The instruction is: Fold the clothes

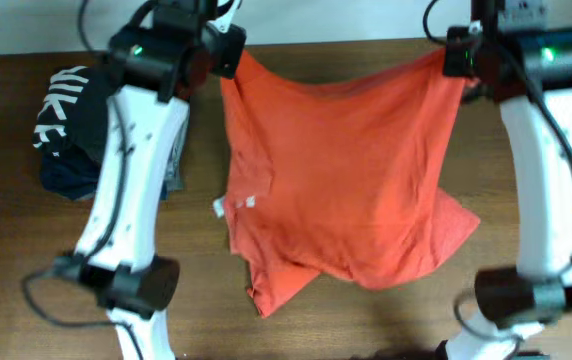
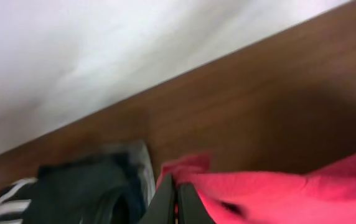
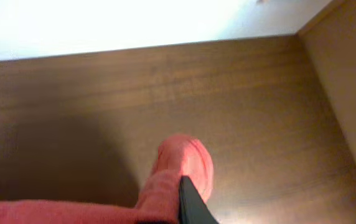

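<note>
We see one dark wood-grain table [image 1: 6,250]. Over its middle is one soft, wrinkled orange-red T-shirt [image 1: 346,170], with its hem slumped toward the near edge. Two white arms, left arm [image 1: 131,180] and right arm [image 1: 546,170], stretch to the far edge. One stack of folded garments [image 1: 71,130] lies by the left edge. The left gripper [image 2: 177,200] and right gripper [image 1: 456,55] are each pinched closed on a raised shirt corner.

T-shirt [image 1: 346,170] on table [image 1: 366,320], garment pile [image 1: 71,140] left of it
</note>
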Robot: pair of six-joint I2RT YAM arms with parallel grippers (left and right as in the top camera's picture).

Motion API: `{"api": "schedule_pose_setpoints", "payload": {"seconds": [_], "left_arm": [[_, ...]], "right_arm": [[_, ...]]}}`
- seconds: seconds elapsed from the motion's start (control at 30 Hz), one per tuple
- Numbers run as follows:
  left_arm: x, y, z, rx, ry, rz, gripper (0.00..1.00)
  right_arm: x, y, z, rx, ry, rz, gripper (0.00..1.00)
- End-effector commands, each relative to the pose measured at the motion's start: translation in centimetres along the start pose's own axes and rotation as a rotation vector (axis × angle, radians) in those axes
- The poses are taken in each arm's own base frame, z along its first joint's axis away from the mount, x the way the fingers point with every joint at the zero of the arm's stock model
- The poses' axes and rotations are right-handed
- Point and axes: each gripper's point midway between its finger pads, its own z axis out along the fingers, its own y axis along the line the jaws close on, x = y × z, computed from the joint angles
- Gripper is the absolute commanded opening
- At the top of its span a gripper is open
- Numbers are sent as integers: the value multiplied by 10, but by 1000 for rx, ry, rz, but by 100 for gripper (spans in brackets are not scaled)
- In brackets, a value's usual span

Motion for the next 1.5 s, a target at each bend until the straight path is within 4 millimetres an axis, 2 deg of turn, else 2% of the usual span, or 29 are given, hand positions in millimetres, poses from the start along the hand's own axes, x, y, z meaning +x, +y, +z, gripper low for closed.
{"api": "schedule_pose_setpoints", "payload": {"seconds": [0.0, 0.03, 0.1, 0.2, 0.3, 0.37, 0.4, 0.43, 0.47, 0.5, 0.6, 0.63, 0.67, 0.7, 0.77, 0.8, 0.87, 0.93, 1.0, 1.07, 1.1, 1.13, 1.17, 1.2, 1.27, 1.3, 1.37, 1.4, 1.47], "left_arm": [[5, 0, 54, 13, 17, 23, 1], [6, 0, 71, 10, 19, 19, 1], [9, -1, 99, 6, 20, 15, 1], [12, -3, 115, 6, 22, 8, 1], [9, -2, 111, 4, 16, 6, 0], [1, 2, 93, 1, -2, 4, 0], [-8, 6, 71, -4, -24, 2, 0], [-12, 9, 60, -5, -35, 1, 0], [-18, 12, 41, -9, -53, -1, 0], [-29, 16, -14, -12, -98, 25, 0], [-34, 10, -84, -3, -155, 91, 0], [-33, 6, -105, 4, -173, 106, 0], [-31, -1, -140, 11, -202, 126, 0], [-27, -5, -162, 13, -219, 136, 0], [-18, -12, -206, 17, -256, 155, 0], [-14, -14, -237, 19, -303, 157, 0], [-9, -9, -288, -2, -399, 150, 0], [2, 9, -325, -56, -457, 103, 0], [13, 15, -342, -60, -479, 87, 0], [18, 16, -342, -58, -462, 93, 0], [18, 13, -333, -61, -437, 101, 0], [15, 13, -321, -80, -409, 104, 0], [9, 15, -292, -119, -351, 105, 0], [6, 15, -276, -128, -324, 106, 0], [-5, 17, -225, -156, -248, 102, 0], [-12, 21, -186, -178, -203, 92, 0], [-22, 26, -121, -185, -148, 78, 0], [-27, 25, -77, -164, -125, 76, 1], [-29, 19, -23, -110, -108, 92, 1]], "right_arm": [[-10, -11, 48, -36, 1, 18, 7], [-15, -12, 66, -72, -8, 42, 8], [-17, -11, 81, -108, -8, 60, 7], [-12, -15, 97, -117, 14, 68, 4], [-11, -18, 94, -114, 17, 42, 4], [-14, -27, 77, -108, 0, 51, 4], [-15, -36, 56, -100, -10, 58, 4], [-15, -39, 48, -95, -14, 60, 4], [-16, -48, 24, -90, -31, 68, 4], [-16, -65, -32, -81, -82, 85, 4], [-7, -83, -116, -77, -178, 103, 4], [-4, -86, -136, -77, -208, 107, 4], [5, -92, -174, -83, -267, 116, 4], [12, -96, -196, -86, -298, 124, 4], [28, -102, -232, -89, -346, 145, 4], [40, -105, -254, -91, -379, 149, 4], [53, -109, -282, -96, -432, 163, 4], [60, -112, -299, -98, -472, 179, 4], [61, -112, -300, -98, -473, 180, 4], [58, -111, -290, -99, -448, 176, 4], [54, -108, -282, -103, -427, 172, 4], [49, -104, -268, -110, -394, 167, 4], [45, -102, -253, -110, -360, 162, 4], [41, -100, -242, -113, -335, 158, 4], [32, -90, -208, -129, -260, 146, 4], [25, -80, -176, -152, -193, 135, 4], [16, -70, -130, -164, -113, 124, 4], [9, -61, -86, -166, -54, 117, 4], [3, -52, -39, -166, -2, 112, 8]]}}
